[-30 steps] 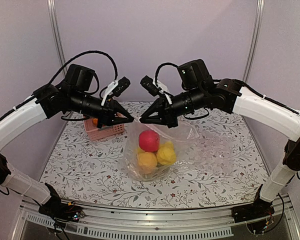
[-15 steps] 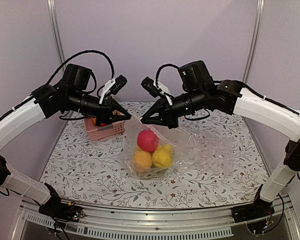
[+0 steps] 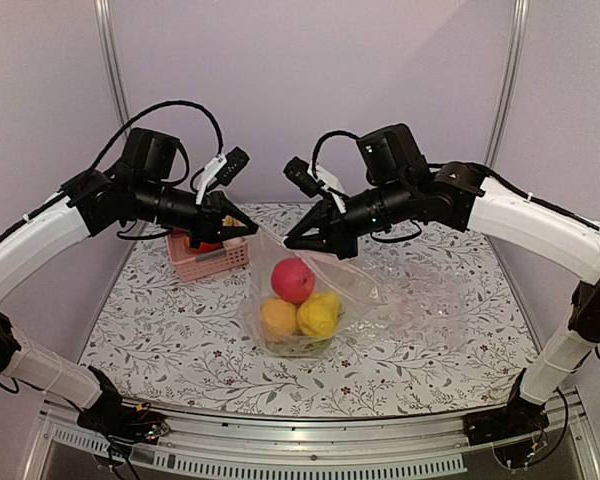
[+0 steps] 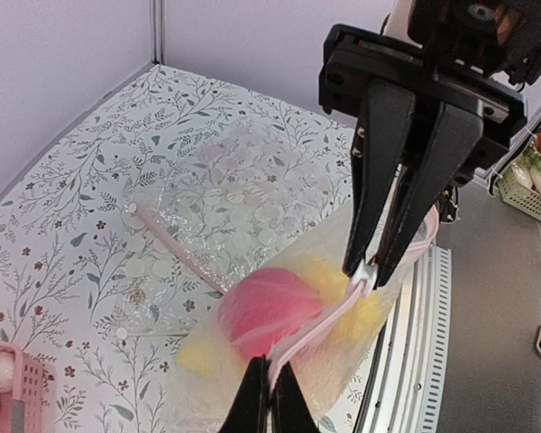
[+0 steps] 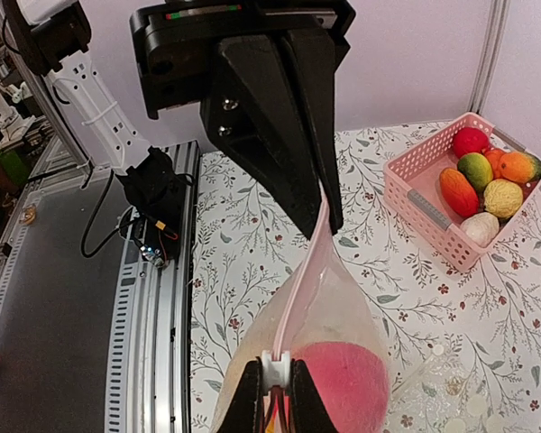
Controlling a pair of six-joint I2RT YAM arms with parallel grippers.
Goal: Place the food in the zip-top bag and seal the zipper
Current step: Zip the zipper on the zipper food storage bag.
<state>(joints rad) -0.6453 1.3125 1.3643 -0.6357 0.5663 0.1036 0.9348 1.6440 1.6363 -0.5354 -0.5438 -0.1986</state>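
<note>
While left gripper (image 3: pixel 251 232) and right gripper (image 3: pixel 289 245) each pinch the zipper (image 5: pixel 305 271), the zip-top bag (image 3: pixel 358 282) sits mid-table — basket (image 3: pixel 216 262) near its rear-left.

The table (image 3: pixel 150 330) is a rectangular top under a white cloth printed with grey-green leaf sprigs and small red flowers. A silver metal rail (image 3: pixel 310 428) edges its near side. At the far left stands a pink slatted plastic basket (image 3: pixel 215 260). Right of centre, a large crinkled clear plastic bag (image 3: pixel 435 295) lies flat on the cloth. Mid-table, a smooth clear plastic zip-top bag (image 3: pixel 298 300) reaches down to the cloth; whether its bottom rests there cannot be told.
</note>
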